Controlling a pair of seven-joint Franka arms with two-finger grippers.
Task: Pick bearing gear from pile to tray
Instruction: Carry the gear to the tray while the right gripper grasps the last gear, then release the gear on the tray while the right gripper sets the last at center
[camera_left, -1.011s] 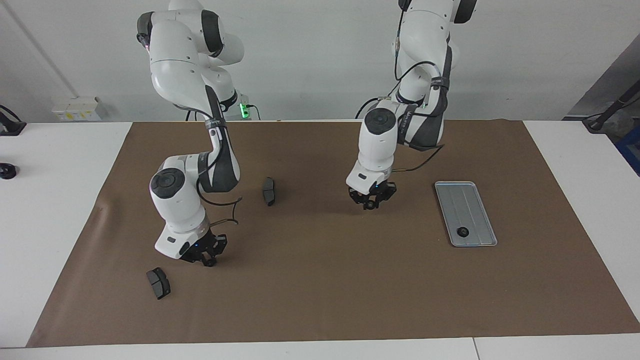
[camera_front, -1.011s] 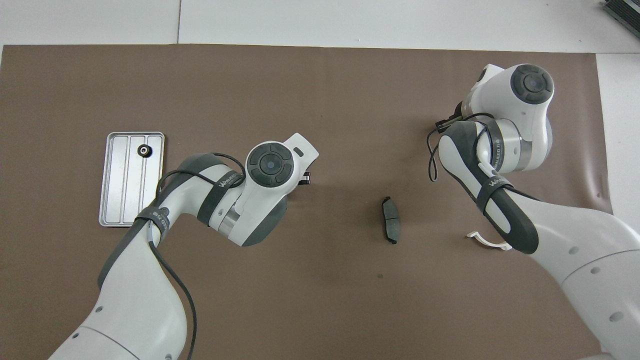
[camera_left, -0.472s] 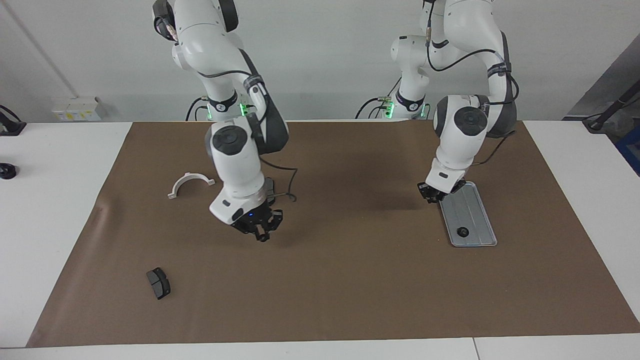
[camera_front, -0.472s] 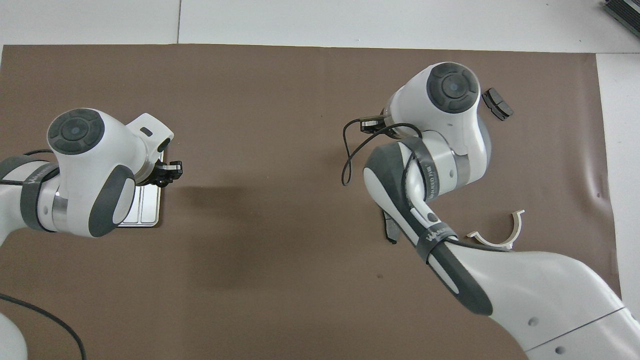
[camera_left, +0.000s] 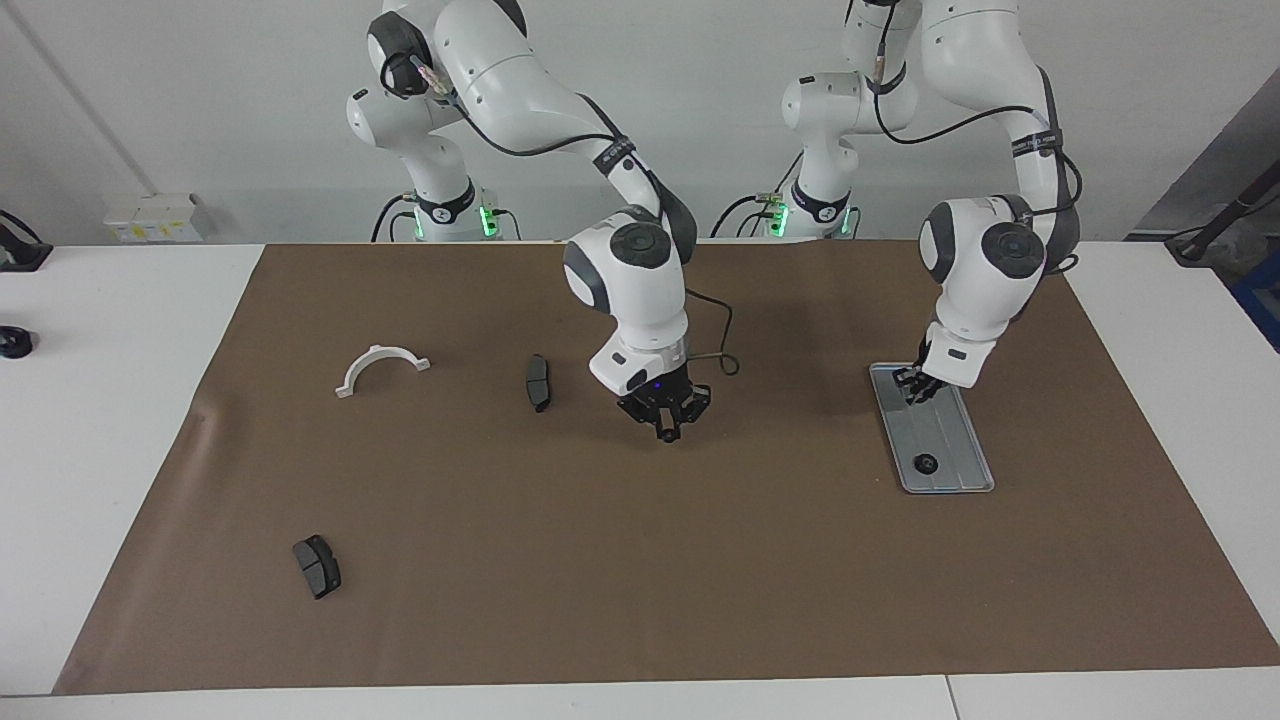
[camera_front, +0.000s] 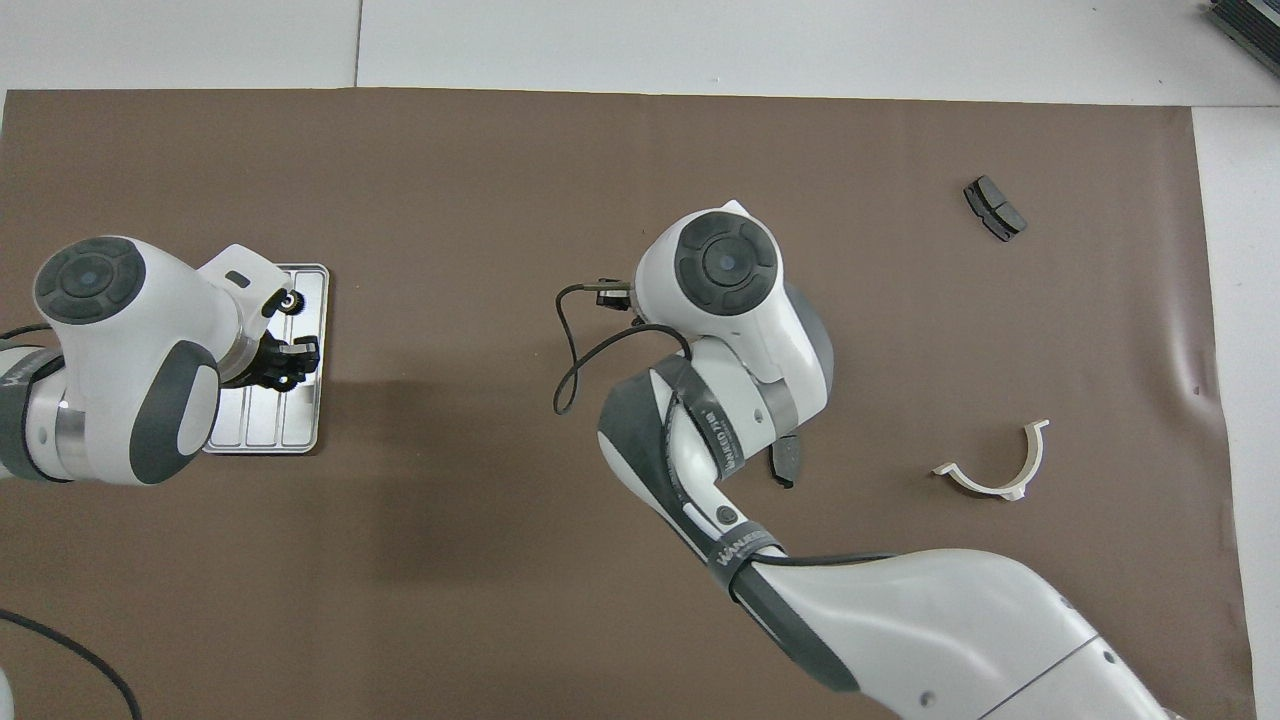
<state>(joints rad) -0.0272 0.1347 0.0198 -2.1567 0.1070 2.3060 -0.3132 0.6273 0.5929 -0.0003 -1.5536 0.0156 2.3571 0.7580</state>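
The silver ridged tray (camera_left: 952, 440) (camera_front: 262, 432) lies on the brown mat toward the left arm's end. One black bearing gear (camera_left: 927, 463) (camera_front: 289, 301) rests in the tray's end farther from the robots. My left gripper (camera_left: 914, 386) (camera_front: 288, 358) hangs low over the tray, fingertips a little apart; I cannot make out whether anything small is pinched between them. My right gripper (camera_left: 666, 428) is partly open and most likely holds something, just above the mat's middle, beside a dark brake pad (camera_left: 538, 382) (camera_front: 788, 464). Its own wrist hides it from overhead.
A white half-ring bracket (camera_left: 381, 366) (camera_front: 996, 472) lies toward the right arm's end. A second brake pad (camera_left: 317, 566) (camera_front: 994, 208) lies farther from the robots at that end. The brown mat (camera_left: 640, 580) covers most of the white table.
My left gripper has travelled from the mat's middle to over the tray. My right gripper has swung from beside the farther brake pad to the mat's middle, uncovering the white bracket.
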